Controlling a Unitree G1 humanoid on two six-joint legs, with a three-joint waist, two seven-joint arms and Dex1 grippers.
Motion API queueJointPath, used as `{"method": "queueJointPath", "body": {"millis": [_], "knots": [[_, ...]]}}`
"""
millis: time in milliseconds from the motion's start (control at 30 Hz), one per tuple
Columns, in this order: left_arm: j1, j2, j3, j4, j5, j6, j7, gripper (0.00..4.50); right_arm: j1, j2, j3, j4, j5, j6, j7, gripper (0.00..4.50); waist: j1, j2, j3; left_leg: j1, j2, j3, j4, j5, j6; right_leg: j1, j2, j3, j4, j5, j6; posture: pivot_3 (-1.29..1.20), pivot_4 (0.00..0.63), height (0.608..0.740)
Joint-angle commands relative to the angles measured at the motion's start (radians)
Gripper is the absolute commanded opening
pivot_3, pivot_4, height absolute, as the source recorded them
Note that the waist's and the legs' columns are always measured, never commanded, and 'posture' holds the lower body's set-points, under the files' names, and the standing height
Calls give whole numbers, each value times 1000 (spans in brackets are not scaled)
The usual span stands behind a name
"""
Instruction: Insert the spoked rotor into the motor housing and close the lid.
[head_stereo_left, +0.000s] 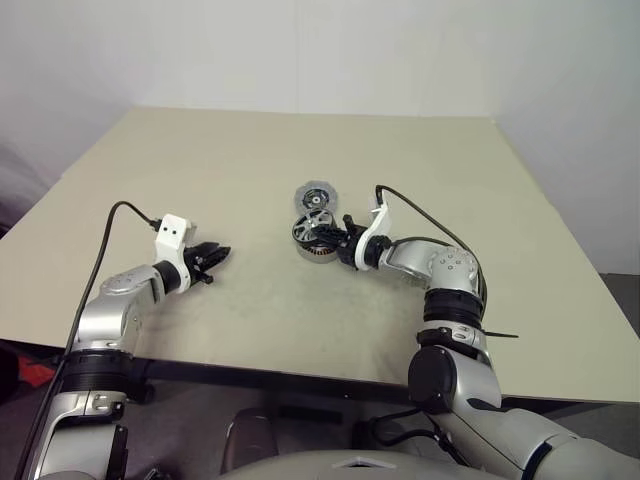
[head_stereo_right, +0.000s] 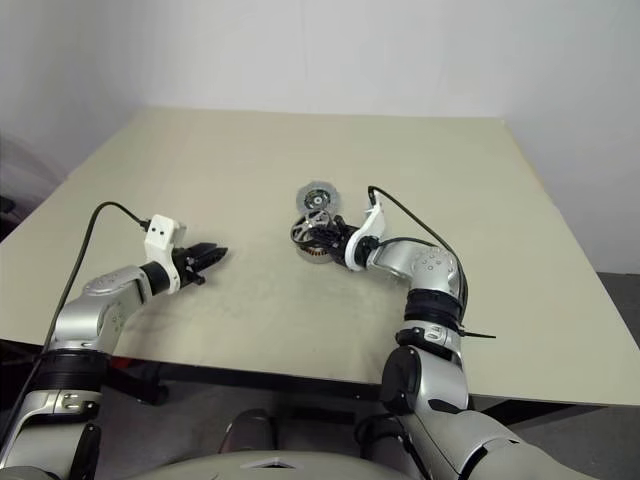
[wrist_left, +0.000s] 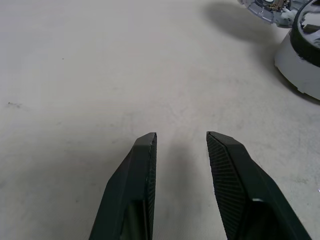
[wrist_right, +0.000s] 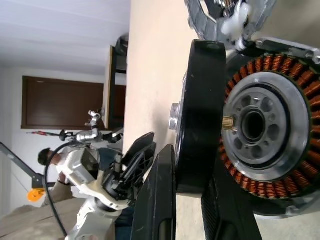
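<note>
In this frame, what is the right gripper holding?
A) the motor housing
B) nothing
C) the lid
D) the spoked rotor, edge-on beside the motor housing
D: the right gripper pinches the black rim of the spoked rotor, held edge-on beside the copper-wound motor housing.

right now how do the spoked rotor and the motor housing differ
The spoked rotor has a black rim and is clamped edge-on in the right gripper; the motor housing shows a ring of copper windings around a pale centre. The rotor is held off the table, tilted over the housing, which sits on the table. Both are round and close together, not yet mated.
</note>
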Motion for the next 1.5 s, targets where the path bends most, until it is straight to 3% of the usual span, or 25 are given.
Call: {"method": "queueJointPath", "body": {"millis": [33,633,1200,1500], "knots": [[-18,6,12,-13,2,-16,-1,1688,-11,10,-15,-67,54,26,-22,537,-2,0,0,0,0,0,0,0,0,0,0,0,0,0,0,0,0,740],[-13,16,22,-13,3,-18,3,1688,13,-39,24,39,3,-46,16,537,-3,0,0,0,1,0,-1,0,-1,0,1,0,0,0,0,0,0,740],[-13,11,15,-6,15,-22,2,1688,-18,21,-10,-64,122,36,-39,537,-4,0,0,0,1,0,-1,0,-1,0,1,0,0,0,0,0,0,740],[-10,12,17,-10,16,-22,2,1688,0,13,0,-50,112,17,-60,537,-3,0,0,0,1,0,-1,1,-1,0,1,0,0,0,0,0,0,740]]}}
